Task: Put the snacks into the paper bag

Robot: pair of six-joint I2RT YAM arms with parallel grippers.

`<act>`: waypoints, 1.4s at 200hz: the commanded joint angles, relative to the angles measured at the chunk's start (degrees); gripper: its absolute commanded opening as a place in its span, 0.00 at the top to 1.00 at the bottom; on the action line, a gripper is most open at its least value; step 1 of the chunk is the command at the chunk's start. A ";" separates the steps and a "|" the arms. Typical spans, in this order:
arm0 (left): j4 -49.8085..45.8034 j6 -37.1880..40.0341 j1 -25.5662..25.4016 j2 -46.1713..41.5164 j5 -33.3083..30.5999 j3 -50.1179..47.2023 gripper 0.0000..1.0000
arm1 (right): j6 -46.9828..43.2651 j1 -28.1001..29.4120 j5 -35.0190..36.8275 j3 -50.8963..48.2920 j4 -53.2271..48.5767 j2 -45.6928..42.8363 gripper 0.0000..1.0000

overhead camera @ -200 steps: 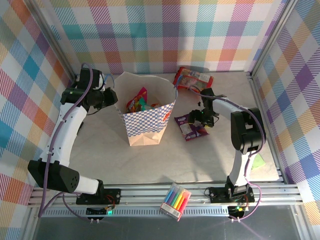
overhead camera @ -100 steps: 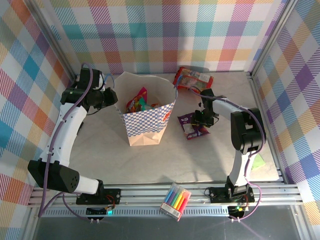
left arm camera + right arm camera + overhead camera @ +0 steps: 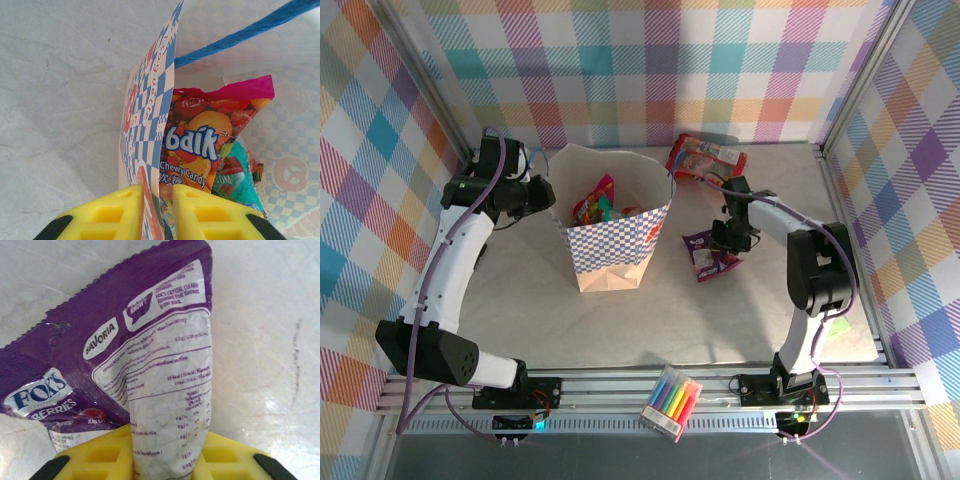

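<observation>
The paper bag (image 3: 620, 245) stands open at the table's middle, with several snacks (image 3: 595, 203) inside. My left gripper (image 3: 542, 195) is part open over the bag's left edge (image 3: 145, 125), its yellow fingers pinching nothing. A pink-edged candy packet (image 3: 200, 145) and a teal one (image 3: 240, 180) lie just inside. Right of the bag, my right gripper (image 3: 728, 238) is shut on a purple snack packet (image 3: 705, 258). A raised fold of that packet (image 3: 165, 365) sits between the yellow fingers (image 3: 167, 455). A red snack packet (image 3: 705, 157) lies at the back.
A clear pack of coloured markers (image 3: 672, 401) rests on the front rail. A small green item (image 3: 837, 325) lies at the table's right edge. The bag's blue cord handle (image 3: 240, 35) arcs over its opening. Checkered walls enclose the table.
My right gripper has closed from wide open onto the purple packet, which bunched up and shifted slightly right. The left arm and the bag have not moved.
</observation>
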 commanded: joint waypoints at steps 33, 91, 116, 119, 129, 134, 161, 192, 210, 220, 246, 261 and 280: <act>-1.58 0.44 0.45 -0.75 0.06 1.27 0.76 | 2.17 0.10 2.51 1.90 -5.72 -5.70 0.78; -1.33 0.70 0.40 -0.75 0.71 2.31 0.76 | 3.13 0.17 2.29 7.42 -10.49 -12.17 0.78; -1.10 0.77 0.43 -0.57 0.99 2.35 0.76 | 3.63 0.18 2.84 9.93 -12.32 -14.86 0.79; -1.07 0.73 0.41 -0.57 1.07 2.31 0.76 | 3.66 0.13 2.87 10.25 -12.53 -15.15 0.79; -0.90 0.74 0.42 -0.44 1.42 2.35 0.76 | 4.01 0.16 3.05 11.07 -13.09 -16.26 0.79; -0.83 0.64 0.45 -0.38 1.58 2.39 0.76 | 4.16 0.19 3.06 11.53 -13.36 -16.77 0.79; -0.63 0.55 0.45 -0.13 1.94 2.31 0.76 | 4.63 0.13 3.23 13.11 -14.10 -19.81 0.79; -0.47 0.43 0.45 0.13 2.16 2.66 0.76 | 4.93 0.17 2.90 14.39 -13.50 -23.42 0.79; 0.03 0.22 0.44 0.20 2.55 2.42 0.76 | 4.40 0.18 2.11 16.09 -13.28 -25.01 0.79; 0.44 0.12 0.42 0.13 2.81 2.16 0.76 | 4.09 0.26 1.24 16.66 -12.35 -25.97 0.79; 1.04 -0.15 0.45 0.13 3.27 1.69 0.76 | 4.62 0.61 1.27 17.67 -10.74 -28.16 0.79; 1.21 -0.15 0.45 0.13 3.35 1.70 0.76 | 5.21 0.59 1.53 18.07 -10.16 -29.27 0.79; 1.37 -0.15 0.40 0.09 3.45 1.82 0.76 | 6.21 0.79 1.18 18.52 -8.98 -30.55 0.79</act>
